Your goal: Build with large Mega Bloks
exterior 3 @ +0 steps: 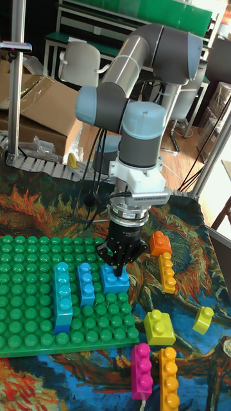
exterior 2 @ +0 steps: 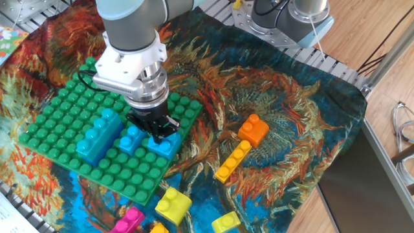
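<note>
We find no text, label, brand or number legible in either view; the bricks, plate and arm bear no readable marks.

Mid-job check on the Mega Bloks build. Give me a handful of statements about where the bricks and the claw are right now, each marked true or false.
1. Three blue-toned bricks sit on the green plate: a long brick, a shorter brick and a square brick. True.
2. The claw is over the orange brick. False: it is at the square brick on the plate; the orange brick lies on the cloth, apart.
3. A long yellow-orange brick lies on the cloth near the orange brick. True.
4. The pink brick is on the plate. False: the pink brick lies off the plate, at its front edge.
5. The lime-yellow square brick is stacked on the long brick. False: it rests on the cloth.
</note>
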Action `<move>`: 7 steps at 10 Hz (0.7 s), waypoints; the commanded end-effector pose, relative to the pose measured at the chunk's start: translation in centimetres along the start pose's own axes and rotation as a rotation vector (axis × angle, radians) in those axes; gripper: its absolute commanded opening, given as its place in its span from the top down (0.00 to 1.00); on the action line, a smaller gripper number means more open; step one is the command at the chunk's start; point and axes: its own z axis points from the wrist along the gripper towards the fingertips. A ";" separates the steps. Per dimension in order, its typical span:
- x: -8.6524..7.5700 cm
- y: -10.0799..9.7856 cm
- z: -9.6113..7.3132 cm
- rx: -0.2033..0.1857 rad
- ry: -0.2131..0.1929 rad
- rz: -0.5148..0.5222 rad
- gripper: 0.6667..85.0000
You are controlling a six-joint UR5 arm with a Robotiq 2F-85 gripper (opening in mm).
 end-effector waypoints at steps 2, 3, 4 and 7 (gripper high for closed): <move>0.4 -0.2 -0.5 -0.013 -0.008 0.004 0.99; 0.6 -0.5 -0.1 -0.012 -0.014 -0.004 0.99; 0.8 -0.7 0.1 -0.010 -0.015 -0.007 0.99; 0.9 -0.9 0.7 -0.005 -0.016 -0.011 0.99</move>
